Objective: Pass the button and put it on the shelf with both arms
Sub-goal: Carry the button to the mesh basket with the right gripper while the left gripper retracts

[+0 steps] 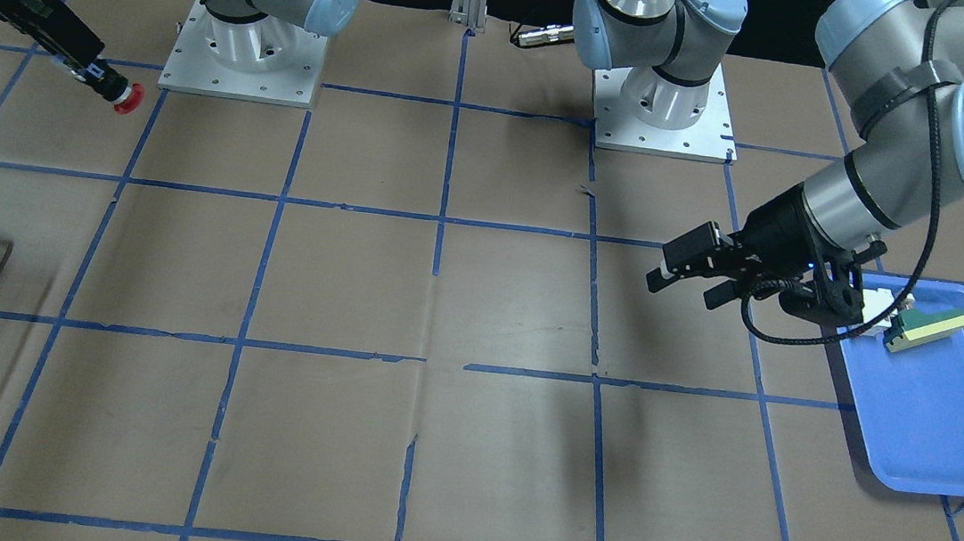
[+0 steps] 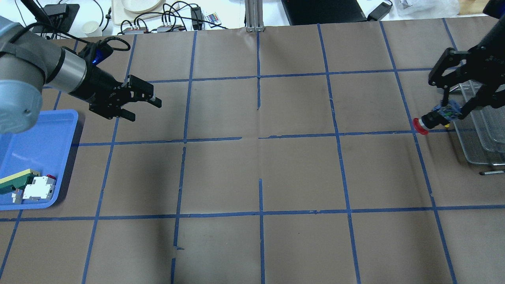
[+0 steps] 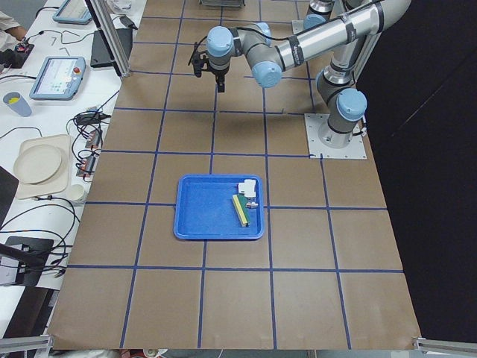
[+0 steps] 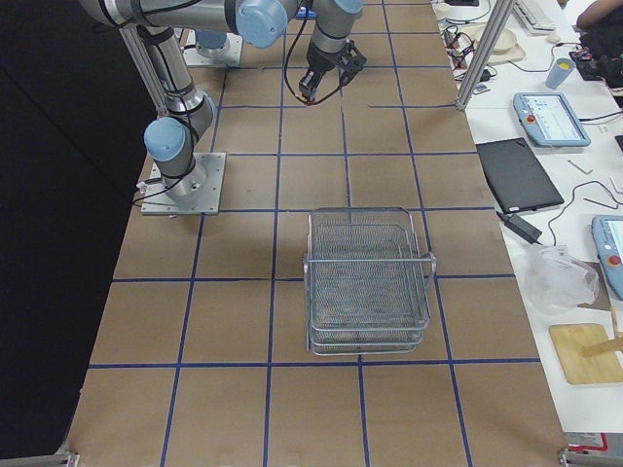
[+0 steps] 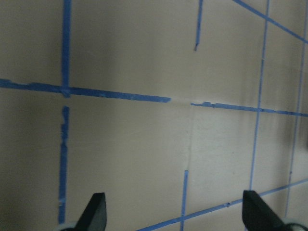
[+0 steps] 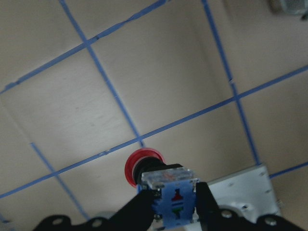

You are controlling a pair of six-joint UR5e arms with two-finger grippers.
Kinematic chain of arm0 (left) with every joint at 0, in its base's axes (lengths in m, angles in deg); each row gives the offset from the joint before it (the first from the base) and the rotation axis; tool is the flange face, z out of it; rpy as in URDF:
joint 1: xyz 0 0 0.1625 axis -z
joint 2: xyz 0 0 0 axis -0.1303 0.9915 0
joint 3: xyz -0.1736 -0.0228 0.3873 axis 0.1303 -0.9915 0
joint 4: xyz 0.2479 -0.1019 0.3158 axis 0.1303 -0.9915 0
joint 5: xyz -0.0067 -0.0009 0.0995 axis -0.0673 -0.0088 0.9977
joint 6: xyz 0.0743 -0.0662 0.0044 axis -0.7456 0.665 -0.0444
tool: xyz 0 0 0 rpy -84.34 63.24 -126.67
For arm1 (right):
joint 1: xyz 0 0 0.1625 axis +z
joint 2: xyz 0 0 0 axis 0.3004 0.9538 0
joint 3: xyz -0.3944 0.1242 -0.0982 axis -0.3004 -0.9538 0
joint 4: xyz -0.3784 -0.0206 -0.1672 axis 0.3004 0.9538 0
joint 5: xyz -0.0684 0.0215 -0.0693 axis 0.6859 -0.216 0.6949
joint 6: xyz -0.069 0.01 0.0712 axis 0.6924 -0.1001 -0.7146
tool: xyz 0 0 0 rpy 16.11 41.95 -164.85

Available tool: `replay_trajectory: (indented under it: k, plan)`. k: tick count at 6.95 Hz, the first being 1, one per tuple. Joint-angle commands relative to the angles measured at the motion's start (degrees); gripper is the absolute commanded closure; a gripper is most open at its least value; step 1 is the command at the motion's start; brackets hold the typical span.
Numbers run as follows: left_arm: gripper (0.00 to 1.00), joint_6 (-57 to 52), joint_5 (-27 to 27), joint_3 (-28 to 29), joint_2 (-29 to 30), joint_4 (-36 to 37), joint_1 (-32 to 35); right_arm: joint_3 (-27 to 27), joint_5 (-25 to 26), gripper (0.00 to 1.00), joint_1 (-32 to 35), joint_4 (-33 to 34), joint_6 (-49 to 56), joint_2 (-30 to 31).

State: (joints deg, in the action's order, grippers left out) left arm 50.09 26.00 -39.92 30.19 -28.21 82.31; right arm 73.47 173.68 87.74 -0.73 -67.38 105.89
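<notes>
Table (image 2: 300, 173) is brown paper with a blue tape grid. The big piece is the shelf (image 4: 368, 292) at the robot's right end, and the blue tray (image 2: 43, 134) sits way over at the other end. The left gripper (image 2: 144, 110) hangs near that tray, spread wide with nothing in it, so I'd guess the pass is done. The right gripper (image 2: 451, 111) is clamped on the button (image 2: 428, 120) by its back body, red cap poking out sideways, still high above the table and short of the shelf. The tray just holds a green-and-yellow piece (image 2: 17, 179), a white-and-red block (image 2: 38, 187) and a small silver-grey piece. The only obstacle looks like the shelf's own rim.
</notes>
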Motion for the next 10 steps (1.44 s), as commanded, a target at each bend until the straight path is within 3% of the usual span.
replay_trajectory:
  k: [1,2,4,5,6,7,8,10]
  plan:
    - [0.0,3.43,14.37,11.54,4.33,-4.8,8.53,0.87,16.58,0.97,-0.03,11.73,15.46,-0.33]
    - [0.0,3.29,22.97,14.8,4.16,-9.27,8.84,0.96,20.04,0.97,-0.12,13.34,16.73,-1.03]
    - [0.0,3.37,24.81,24.01,6.95,-17.01,8.76,0.96,22.36,0.97,-2.65,24.64,23.99,-7.94]
    - [0.0,4.07,24.47,27.72,7.67,-22.1,9.36,0.96,21.92,0.97,-6.15,26.61,26.82,-10.76]
    - [0.01,4.08,24.12,25.49,5.33,-23.19,10.85,0.96,21.57,0.97,-9.49,29.15,30.24,-12.88]
    - [0.01,3.47,23.94,18.25,0.0,-22.51,10.34,0.96,21.13,0.97,-10.83,30.4,32.02,-14.2]
    - [0.01,3.03,23.68,12.78,-3.45,-17.19,8.07,0.96,20.87,0.96,-10.93,33.02,32.21,-16.04]
    - [0.01,4.15,19.04,12.72,-3.23,-16.52,7.08,0.96,20.78,0.94,-11.28,37.87,32.3,-19.39]
